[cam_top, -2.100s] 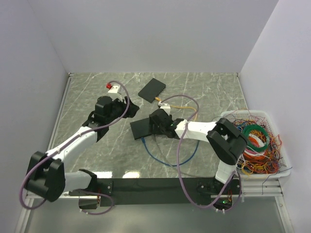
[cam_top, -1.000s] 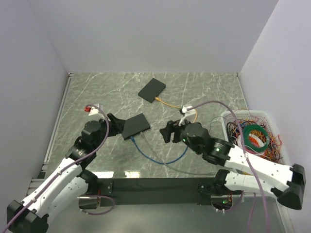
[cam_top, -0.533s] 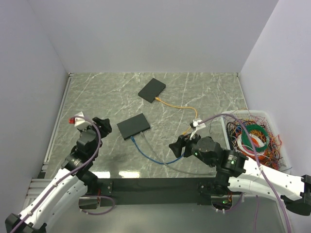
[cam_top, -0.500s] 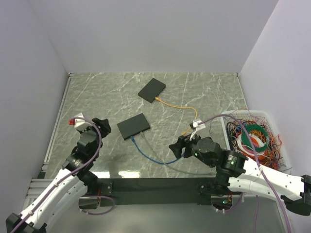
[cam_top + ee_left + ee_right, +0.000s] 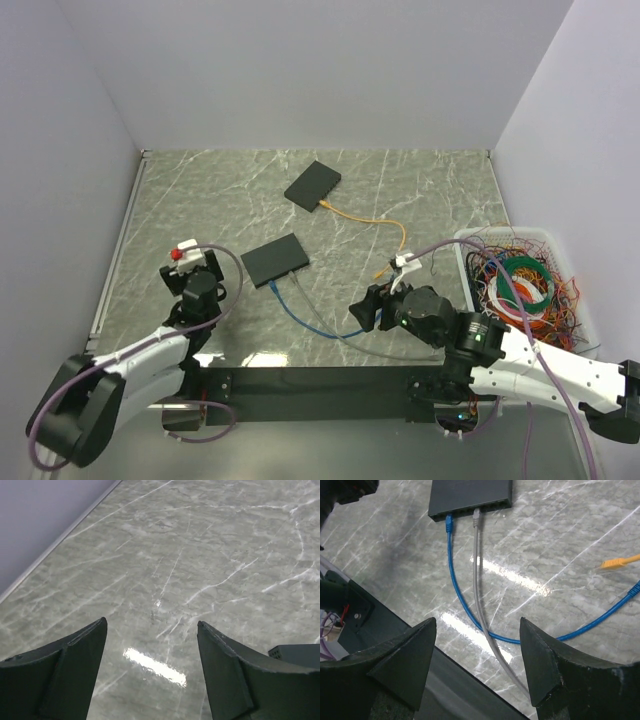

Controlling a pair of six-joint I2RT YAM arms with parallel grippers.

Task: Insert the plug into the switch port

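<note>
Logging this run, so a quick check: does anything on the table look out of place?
Yes. The orange plug lies loose on the table, in no port, while the blue cable and grey cable sit in the near switch. Tangled wires also spill over the bin rim.

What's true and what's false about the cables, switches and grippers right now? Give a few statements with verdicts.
1. The blue cable and the grey cable are both plugged into the near switch. True.
2. The right gripper is shut on a plug. False: it is open and holds nothing.
3. The left gripper is open with nothing between its fingers. True.
4. The orange cable runs into the near switch. False: it ends at the far switch.
</note>
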